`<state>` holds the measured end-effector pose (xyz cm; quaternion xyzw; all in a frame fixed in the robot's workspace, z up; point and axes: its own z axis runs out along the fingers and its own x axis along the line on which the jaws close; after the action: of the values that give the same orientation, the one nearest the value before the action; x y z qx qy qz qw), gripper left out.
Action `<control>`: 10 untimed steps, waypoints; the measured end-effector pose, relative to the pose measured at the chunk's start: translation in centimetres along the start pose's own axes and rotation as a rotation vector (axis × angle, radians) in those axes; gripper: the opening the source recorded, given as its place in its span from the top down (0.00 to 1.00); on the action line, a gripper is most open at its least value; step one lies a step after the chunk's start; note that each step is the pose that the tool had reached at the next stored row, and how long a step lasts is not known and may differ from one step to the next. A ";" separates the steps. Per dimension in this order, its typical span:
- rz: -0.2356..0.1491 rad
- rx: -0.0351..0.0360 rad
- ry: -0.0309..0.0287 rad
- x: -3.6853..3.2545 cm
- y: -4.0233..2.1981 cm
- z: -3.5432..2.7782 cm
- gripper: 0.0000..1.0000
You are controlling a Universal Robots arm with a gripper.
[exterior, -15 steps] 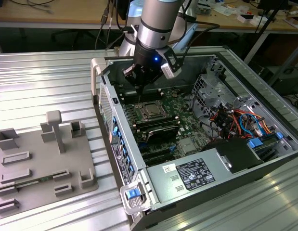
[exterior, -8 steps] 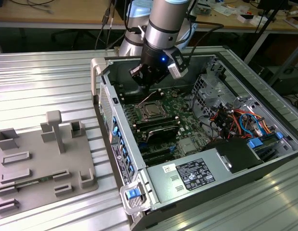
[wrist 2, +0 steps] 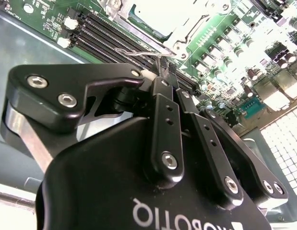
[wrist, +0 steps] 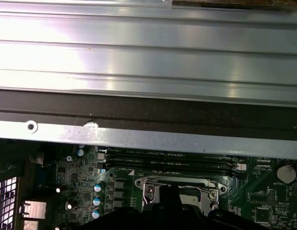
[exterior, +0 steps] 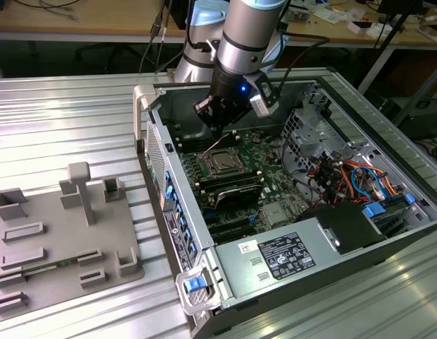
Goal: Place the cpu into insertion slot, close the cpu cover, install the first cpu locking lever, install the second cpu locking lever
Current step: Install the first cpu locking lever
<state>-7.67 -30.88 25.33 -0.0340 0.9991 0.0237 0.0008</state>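
The grey power supply (exterior: 274,256) sits closest, at six o'clock in the exterior view. A grey fixture tray (exterior: 34,272) lies on the ribbed table (exterior: 70,120) at eight o'clock.

Deeper inside the open computer case (exterior: 177,233), the insertion slot (exterior: 209,157) sits on the green board near the picture's centre. The cpu (wrist 2: 155,12) is seated in it, bright metal face up. The cpu cover (wrist: 150,184) appears to lie flat over it, so those two steps look done.

A thin wire locking lever (wrist 2: 138,51) stands raised at the slot's edge beside the black memory slots (wrist 2: 110,36). It is not latched, and the levers look like the work left.

The gripper (exterior: 217,126) hangs just above the slot, at its twelve o'clock, jaws drawn together. In the second wrist view its tips are close to that lever, but they do not pinch it.

Behind, the arm (exterior: 250,35) rises at twelve o'clock before a cluttered workbench (exterior: 77,21).
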 end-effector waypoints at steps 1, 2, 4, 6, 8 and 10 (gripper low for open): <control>-0.002 0.0000 0.0001 0.00 0.00 0.07 0.89; -0.002 0.0000 0.0001 0.00 0.00 0.06 0.89; -0.002 0.0000 0.0001 0.00 0.00 0.07 0.89; -0.002 0.0000 0.0001 0.00 0.00 0.07 0.89; -0.002 0.0000 0.0002 0.00 0.00 0.07 0.89; -0.002 0.0000 0.0001 0.00 0.00 0.07 0.89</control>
<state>-7.67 -30.88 25.27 -0.0350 0.9991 0.0237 0.0007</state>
